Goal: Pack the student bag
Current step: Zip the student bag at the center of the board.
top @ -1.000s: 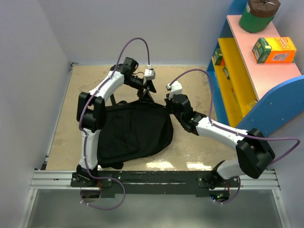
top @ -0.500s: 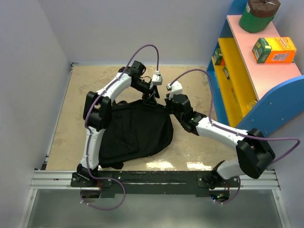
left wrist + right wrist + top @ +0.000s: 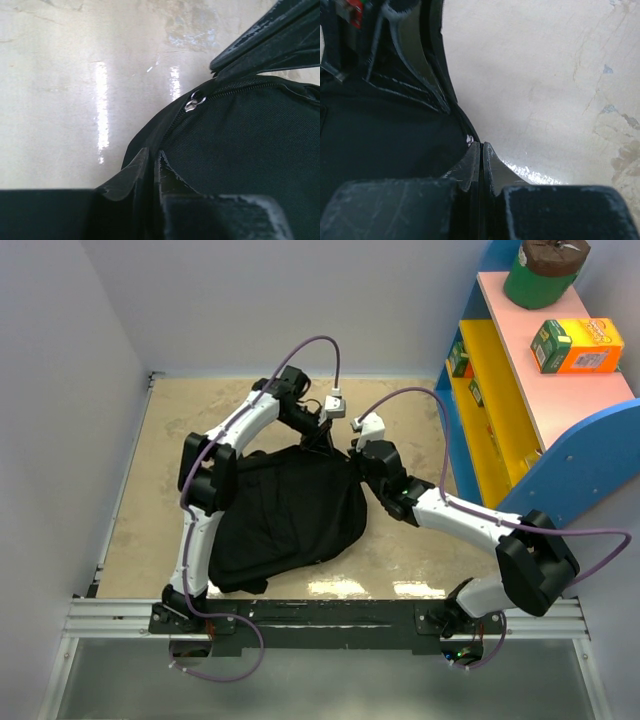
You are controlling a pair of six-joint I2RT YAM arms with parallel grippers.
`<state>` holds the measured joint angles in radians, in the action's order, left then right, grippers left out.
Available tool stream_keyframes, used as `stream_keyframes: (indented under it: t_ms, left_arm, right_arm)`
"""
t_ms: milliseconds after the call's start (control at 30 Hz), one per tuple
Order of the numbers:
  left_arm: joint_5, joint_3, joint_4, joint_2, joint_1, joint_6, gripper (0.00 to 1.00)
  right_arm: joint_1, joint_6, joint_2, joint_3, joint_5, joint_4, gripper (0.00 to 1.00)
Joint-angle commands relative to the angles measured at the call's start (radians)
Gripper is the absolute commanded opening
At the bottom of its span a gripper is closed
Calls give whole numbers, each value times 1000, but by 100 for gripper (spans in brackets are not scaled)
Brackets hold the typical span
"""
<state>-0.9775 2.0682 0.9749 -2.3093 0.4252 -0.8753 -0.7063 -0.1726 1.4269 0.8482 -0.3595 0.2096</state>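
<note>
Student bag (image 3: 285,520), soft black fabric, lying flat, silver zipper slider (image 3: 192,103)

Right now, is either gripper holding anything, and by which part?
Both pinch the large soft black fabric backpack: the left gripper on its edge seam below the silver zipper pull, the right gripper apparently on its rim.

The left end effector (image 3: 154,157) has swung rightward and pinched shut on the student bag (image 3: 240,145) edge.

Right edge crops the student bag (image 3: 250,150).
</note>
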Motion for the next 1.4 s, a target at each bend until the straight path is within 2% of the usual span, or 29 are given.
stream_keyframes:
  t_ms: [0,267,533,767,833,900,1000,1167,1367]
  left_arm:
    - [62,56,-93,8,-43,51,7]
    - [79,34,-96,28,-135,71,0]
    - [129,-31,-117,51,-213,117,0]
    - [149,-242,-185,188,-287,160,0]
    - [175,-320,-261,244,-331,199,0]
    - [201,-352,-312,272,-382,226,0]
    - [194,-356,-305,271,-425,234,0]
    - [140,-372,-281,284,-398,239,0]
    - [105,-408,-307,317,-192,280,0]
  right_arm:
    - [2,5,-51,-29,-58,42,0]
    - [4,-48,-88,-78,-53,7,0]
    - [-39,-116,-140,-130,-36,-36,0]
    - [-97,-177,-112,-132,-58,-55,0]
    - [-143,-197,-111,-130,-78,-56,0]
    - [-171,-209,-109,-130,-99,-68,0]
    - [-206,-261,-117,-149,-90,-72,0]
    - [-257,-304,-114,-167,-88,-70,0]
    - [-272,-326,-186,-179,-99,-124,0]
